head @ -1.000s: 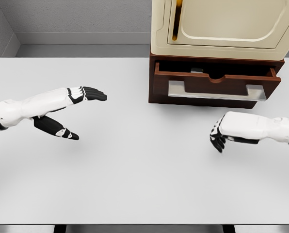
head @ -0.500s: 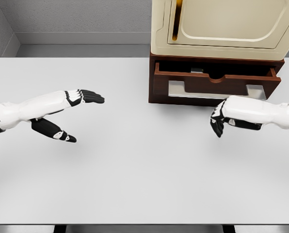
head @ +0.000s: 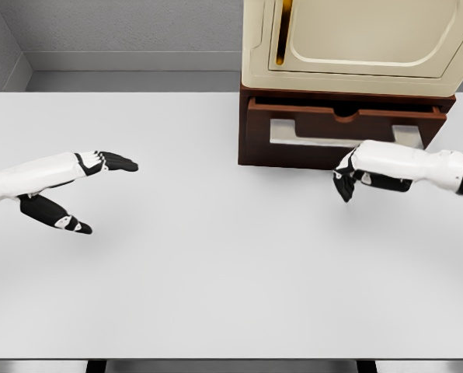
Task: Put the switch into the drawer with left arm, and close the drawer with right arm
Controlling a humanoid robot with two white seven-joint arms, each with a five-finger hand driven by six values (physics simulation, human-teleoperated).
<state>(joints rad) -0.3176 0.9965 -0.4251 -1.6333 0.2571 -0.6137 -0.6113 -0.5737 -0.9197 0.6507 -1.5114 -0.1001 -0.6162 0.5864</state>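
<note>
The brown drawer (head: 336, 128) at the cabinet's base is pushed nearly flush with the frame, only a thin gap showing along its top. The switch is hidden from me. My right hand (head: 346, 177) sits curled against the drawer's lower front, holding nothing. My left hand (head: 88, 190) hovers over the table at the far left, fingers stretched out and thumb spread, holding nothing.
A cream cabinet (head: 356, 39) with a closed door and a gold handle (head: 283, 31) stands on the brown base at the back right. The white table (head: 216, 264) spreads below both hands, with grey walls behind it.
My right hand moved up to the drawer front and the drawer slid in, almost shut. My left hand drew back to the left.
</note>
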